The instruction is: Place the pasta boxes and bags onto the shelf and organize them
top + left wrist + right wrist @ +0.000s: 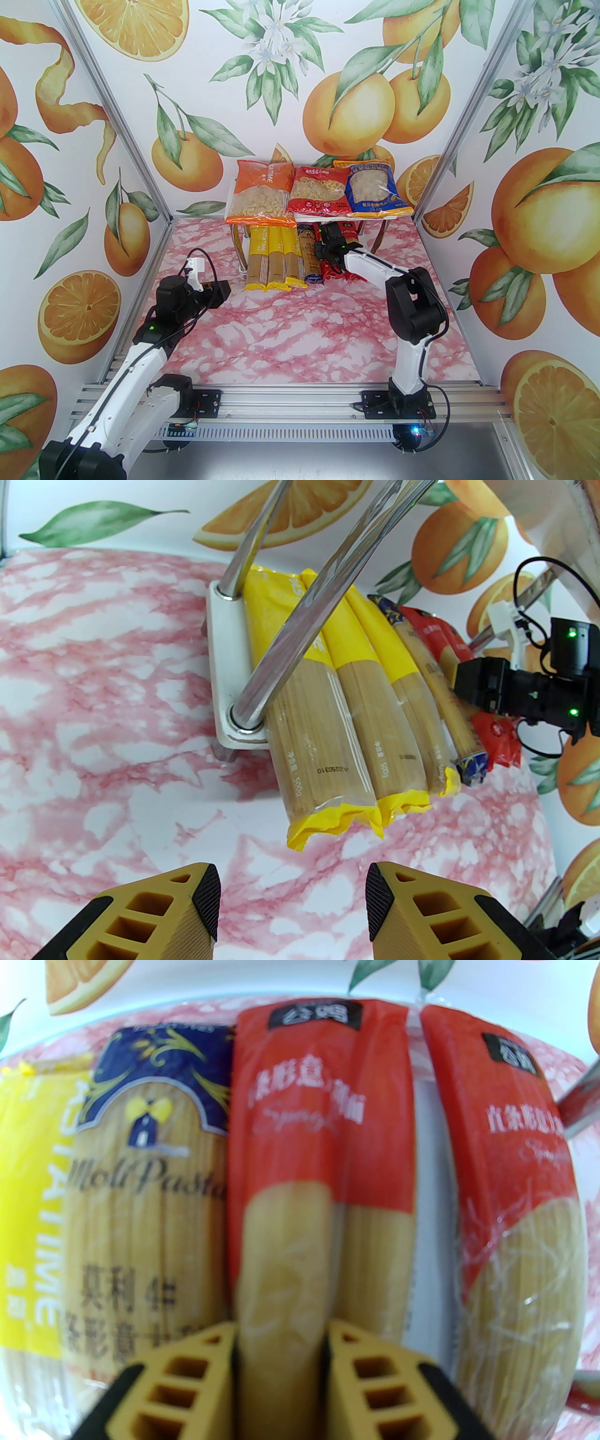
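While in the right gripper (280, 1335), red spaghetti pack (318, 1100), tan strands (370, 1260) below.

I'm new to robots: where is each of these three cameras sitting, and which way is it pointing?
Top external: above and behind the arm bases, looking down and forward across the table to the shelf; left arm and right arm show.
Left wrist: on the left arm, low, facing the yellow packs; left gripper open at the bottom.
Right wrist: close above the packs, looking along them; right gripper pinching a red pack.
Shared: both wrist views show the dark blue pack.
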Available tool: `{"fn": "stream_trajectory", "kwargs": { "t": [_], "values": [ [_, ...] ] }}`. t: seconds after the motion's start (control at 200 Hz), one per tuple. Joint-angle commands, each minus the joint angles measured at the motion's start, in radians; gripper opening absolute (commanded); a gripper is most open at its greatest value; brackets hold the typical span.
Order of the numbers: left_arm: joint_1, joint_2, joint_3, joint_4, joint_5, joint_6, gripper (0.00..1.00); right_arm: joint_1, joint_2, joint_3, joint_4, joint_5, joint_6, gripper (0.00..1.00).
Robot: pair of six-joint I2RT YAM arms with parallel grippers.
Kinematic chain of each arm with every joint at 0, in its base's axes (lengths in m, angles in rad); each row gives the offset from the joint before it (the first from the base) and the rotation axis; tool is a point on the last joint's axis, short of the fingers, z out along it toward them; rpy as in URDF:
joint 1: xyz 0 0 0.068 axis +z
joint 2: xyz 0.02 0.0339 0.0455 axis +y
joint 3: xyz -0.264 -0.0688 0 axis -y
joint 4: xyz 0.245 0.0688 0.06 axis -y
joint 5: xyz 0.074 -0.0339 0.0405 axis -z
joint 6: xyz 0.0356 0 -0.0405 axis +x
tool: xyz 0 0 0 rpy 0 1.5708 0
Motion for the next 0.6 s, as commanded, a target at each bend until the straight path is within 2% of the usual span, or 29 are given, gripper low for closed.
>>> {"fn": "stream_trajectory", "kwargs": {
  "t": [0.0, 0.225, 0.43, 0.53, 0.595],
  "values": [
    [0.006, 0.011, -0.01, 0.021, 0.021, 0.009, 0.56, -0.013, 0.03, -0.076, -0.179, -0.042, 0.033, 0.32],
    [0.007, 0.028, -0.011, 0.041, 0.049, -0.006, 0.57, -0.082, 0.01, -0.109, -0.181, -0.039, 0.024, 0.32],
    [0.0, 0.056, -0.015, 0.078, 0.09, -0.03, 0.57, -0.089, 0.023, -0.086, -0.197, -0.046, 0.003, 0.35],
    [-0.008, 0.059, -0.016, 0.078, 0.087, -0.032, 0.56, -0.089, 0.02, -0.075, -0.197, -0.051, 0.004, 0.41],
    [-0.012, 0.052, -0.015, 0.073, 0.082, -0.029, 0.56, -0.089, 0.009, -0.073, -0.193, -0.054, 0.006, 0.48]
  ]
}}
